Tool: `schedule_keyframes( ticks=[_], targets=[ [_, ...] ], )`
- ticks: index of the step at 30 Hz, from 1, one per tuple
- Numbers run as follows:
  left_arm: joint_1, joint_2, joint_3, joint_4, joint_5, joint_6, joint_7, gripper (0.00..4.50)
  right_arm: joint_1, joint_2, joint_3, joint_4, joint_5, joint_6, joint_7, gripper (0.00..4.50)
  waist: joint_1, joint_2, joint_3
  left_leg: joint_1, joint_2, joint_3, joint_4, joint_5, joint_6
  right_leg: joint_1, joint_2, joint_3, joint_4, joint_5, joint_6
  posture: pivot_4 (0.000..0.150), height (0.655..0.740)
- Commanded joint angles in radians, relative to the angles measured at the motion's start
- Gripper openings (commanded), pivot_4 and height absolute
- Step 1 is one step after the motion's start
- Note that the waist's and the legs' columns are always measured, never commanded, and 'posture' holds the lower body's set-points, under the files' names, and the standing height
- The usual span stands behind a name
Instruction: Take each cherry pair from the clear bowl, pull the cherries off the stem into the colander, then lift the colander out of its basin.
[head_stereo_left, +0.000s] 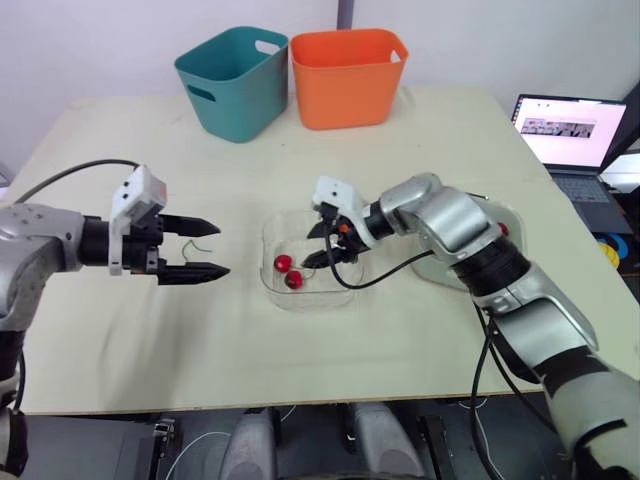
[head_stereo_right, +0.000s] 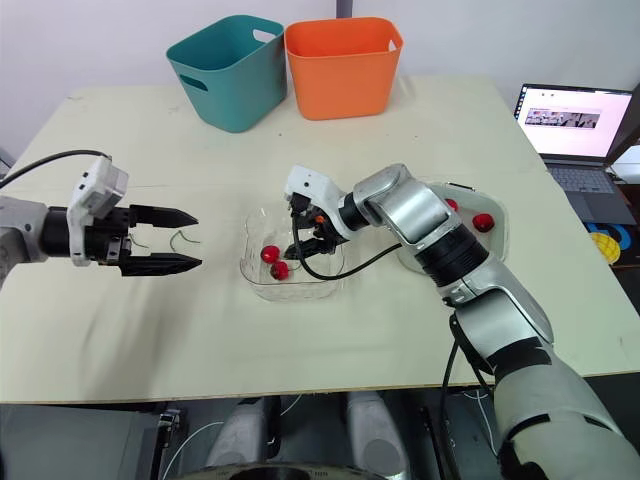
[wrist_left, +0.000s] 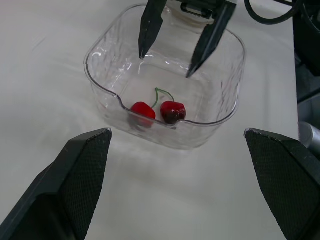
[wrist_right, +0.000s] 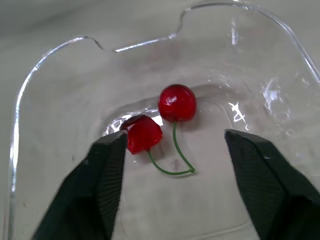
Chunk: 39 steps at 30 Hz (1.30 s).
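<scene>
1. Hovering over the left part of the table (head_stereo_left: 250, 350), the left gripper (head_stereo_left: 222, 249) has its two black fingers spread apart and grasps nothing; it points across the table toward the clear bowl (wrist_left: 205, 134).
2. A bare green stem (head_stereo_right: 182, 238) lies on the table just beside those fingers.
3. The clear bowl sits near the middle of the table, well apart from the left gripper.
4. Inside the bowl lies the cherry pair (wrist_right: 176, 103): two red cherries side by side on the bowl's floor, joined by a thin green stem that curves between them.
5. The right gripper (wrist_left: 165, 66) reaches down into the bowl from its far right side. Its fingers are parted and hold nothing, their tips above the cherries and not touching them.
6. To the right of the bowl, mostly hidden behind the right arm, is the colander (head_stereo_right: 497, 243), with two red cherries (head_stereo_right: 483, 221) showing in it. Where the colander ends and its basin begins cannot be made out.
7. At the far edge of the table stand a teal bin (head_stereo_left: 235, 80) and an orange bin (head_stereo_left: 345, 80), touching side by side.
8. Off the table's right side sits an open laptop (head_stereo_left: 570, 135).
</scene>
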Motion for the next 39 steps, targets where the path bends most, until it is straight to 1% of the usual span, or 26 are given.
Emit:
schedule_keyframes(
  ticks=[1, 7, 11, 24, 27, 30, 32, 35, 39],
  targets=[
    [-0.015, 0.002, 0.034, -0.011, -0.007, -0.023, 0.008, 4.50, -0.023, 0.015, 0.008, -0.059, -0.008, 0.017, 0.033, 2.91, -0.001, 0.000, 0.000, 0.000, 0.000, 0.000, 0.000, 0.000, 0.000, 0.000, 0.000, 0.000, 0.000, 0.000, 0.000, 0.150, 0.7400],
    [-0.044, -0.016, 0.010, 0.015, 0.010, -0.046, 0.019, 4.50, -0.019, 0.034, 0.036, -0.044, -0.032, -0.005, 0.076, 2.91, 0.000, 0.000, 0.000, 0.000, 0.000, 0.000, 0.000, 0.000, 0.000, 0.000, 0.000, 0.000, 0.000, 0.000, 0.000, 0.150, 0.7400],
    [-0.064, -0.029, -0.003, 0.026, 0.023, -0.059, 0.027, 4.50, -0.032, 0.064, 0.071, 0.027, -0.061, -0.056, 0.132, 2.91, -0.002, 0.000, 0.000, 0.000, 0.000, 0.000, 0.000, 0.000, 0.000, 0.000, 0.000, 0.000, 0.000, 0.000, 0.000, 0.150, 0.7400],
    [-0.064, -0.042, 0.001, 0.022, 0.037, -0.074, 0.057, 4.50, -0.070, 0.158, 0.102, 0.233, -0.180, -0.187, 0.188, 2.91, -0.001, 0.000, 0.000, 0.000, 0.000, 0.000, 0.000, 0.000, 0.000, 0.000, 0.000, 0.000, 0.001, 0.000, 0.000, 0.150, 0.7400],
    [-0.062, -0.045, 0.003, 0.021, 0.038, -0.075, 0.063, 4.50, -0.071, 0.167, 0.108, 0.263, -0.208, -0.221, 0.197, 2.36, -0.001, 0.000, 0.000, 0.000, 0.000, 0.000, 0.000, 0.000, 0.000, 0.000, 0.000, 0.000, 0.001, 0.001, 0.000, 0.150, 0.7400],
    [-0.065, -0.050, 0.003, 0.022, 0.039, -0.076, 0.070, 4.50, -0.070, 0.174, 0.106, 0.280, -0.232, -0.246, 0.201, 1.35, -0.001, 0.000, 0.000, 0.000, 0.000, 0.000, 0.000, 0.000, 0.000, 0.000, 0.000, 0.000, 0.001, 0.001, 0.000, 0.150, 0.7400],
    [-0.069, -0.054, 0.002, 0.024, 0.040, -0.077, 0.074, 4.50, -0.069, 0.177, 0.102, 0.287, -0.247, -0.265, 0.203, 0.86, -0.002, 0.000, 0.000, 0.000, 0.000, 0.000, 0.000, 0.000, 0.000, 0.000, 0.000, 0.000, 0.001, 0.001, -0.001, 0.150, 0.7400],
    [-0.076, -0.058, 0.000, 0.030, 0.044, -0.078, 0.076, 4.50, -0.076, 0.165, 0.083, 0.272, -0.256, -0.300, 0.214, 0.56, -0.001, 0.000, 0.000, 0.000, 0.000, -0.001, 0.000, 0.000, 0.000, 0.000, 0.000, 0.000, 0.001, 0.001, -0.001, 0.150, 0.7400],
    [-0.083, -0.060, 0.000, 0.037, 0.044, -0.077, 0.078, 4.50, -0.094, 0.123, 0.045, 0.230, -0.265, -0.360, 0.229, 0.56, 0.000, 0.000, 0.000, 0.000, 0.000, -0.001, 0.000, 0.000, 0.000, 0.000, 0.000, 0.000, 0.001, 0.001, 0.000, 0.150, 0.7400]
  ],
)
